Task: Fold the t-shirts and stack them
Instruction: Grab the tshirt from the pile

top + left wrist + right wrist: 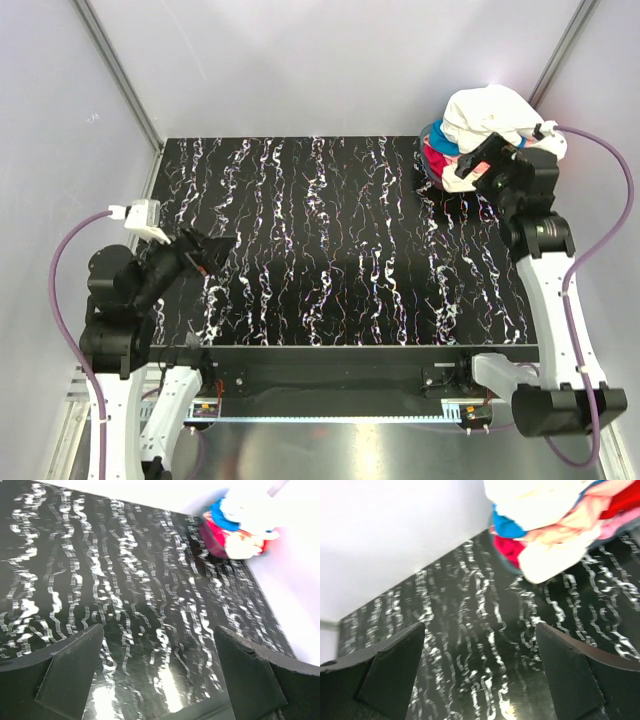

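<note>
T-shirts [485, 125] heaped at the table's [330, 250] 1 o'clock corner, no clear long axis.
Right gripper [480, 627] beside them; left gripper [218, 248] at 9 o'clock, aiming toward 3; both gaping, empty.

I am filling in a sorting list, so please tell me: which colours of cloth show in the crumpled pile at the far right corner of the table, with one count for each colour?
Cream-white cloth: 1
Blue cloth: 1
Red cloth: 1
Pale pink cloth: 1
Total: 4 colours in the pile. How many shirts share one colour cannot be told.
</note>
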Available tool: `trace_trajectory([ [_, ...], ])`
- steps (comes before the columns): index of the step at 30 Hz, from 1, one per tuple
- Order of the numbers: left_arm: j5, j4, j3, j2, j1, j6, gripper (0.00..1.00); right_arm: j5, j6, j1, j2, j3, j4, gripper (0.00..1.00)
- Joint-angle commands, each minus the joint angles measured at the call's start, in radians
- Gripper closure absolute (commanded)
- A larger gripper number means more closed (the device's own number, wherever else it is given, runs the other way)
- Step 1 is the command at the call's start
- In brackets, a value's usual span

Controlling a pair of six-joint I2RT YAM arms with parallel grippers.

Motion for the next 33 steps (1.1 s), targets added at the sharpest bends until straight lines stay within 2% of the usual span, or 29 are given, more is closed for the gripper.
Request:
trace_trajectory([
  [1,0.043,-0.079,-0.020,0.038,-0.004,-0.034,0.01,0.093,-0.051,-0.022,0.076,0.136,-0.068,0.00],
  [2,-0.027,-0.125,-0.006,0.044,-0.004,0.010,0.01,0.088,-0.052,-0.022,0.175,0.190,-0.150,0.00],
  [3,-0.182,-0.185,0.000,0.047,-0.004,0.030,0.01,0.089,-0.066,-0.056,0.234,0.307,-0.192,0.00],
  [5,-0.349,-0.186,-0.019,0.014,-0.025,0.037,0.01,0.102,-0.069,-0.070,0.395,0.417,-0.287,0.00],
  [6,-0.392,-0.158,-0.028,-0.029,-0.045,0.043,0.01,0.103,-0.066,-0.082,0.446,0.516,-0.307,0.00],
  [8,-0.400,-0.138,-0.063,-0.065,-0.051,0.052,0.01,0.117,-0.062,-0.088,0.579,0.607,-0.357,0.00],
  [12,-0.539,-0.213,-0.075,-0.099,-0.053,-0.014,0.01,0.155,-0.059,-0.091,0.799,0.892,-0.439,0.00],
  [15,-0.583,-0.259,-0.057,-0.085,-0.053,-0.052,0.01,0.166,-0.084,-0.091,0.963,1.067,-0.479,0.00],
  [19,-0.523,-0.241,-0.077,-0.070,-0.053,-0.052,0.01,0.190,-0.137,-0.091,1.179,1.291,-0.494,0.01],
  [21,-0.532,-0.248,-0.074,-0.050,-0.053,-0.057,0.01,0.201,-0.141,-0.100,1.232,1.399,-0.519,0.02],
  [26,-0.532,-0.252,-0.074,-0.034,-0.051,-0.058,0.01,0.185,-0.141,-0.113,1.302,1.425,-0.474,0.09],
  [29,-0.534,-0.247,-0.075,-0.056,-0.045,-0.058,0.01,0.162,-0.140,-0.113,1.331,1.453,-0.477,0.34],
  [30,-0.534,-0.247,-0.077,-0.074,-0.035,-0.060,0.01,0.160,-0.138,-0.113,1.333,1.456,-0.476,0.47],
  [31,-0.534,-0.244,-0.077,-0.083,-0.030,-0.058,0.01,0.148,-0.140,-0.113,1.325,1.455,-0.474,0.66],
  [33,-0.526,-0.238,-0.081,-0.115,-0.008,-0.057,0.01,0.143,-0.144,-0.113,1.306,1.436,-0.459,0.82],
])
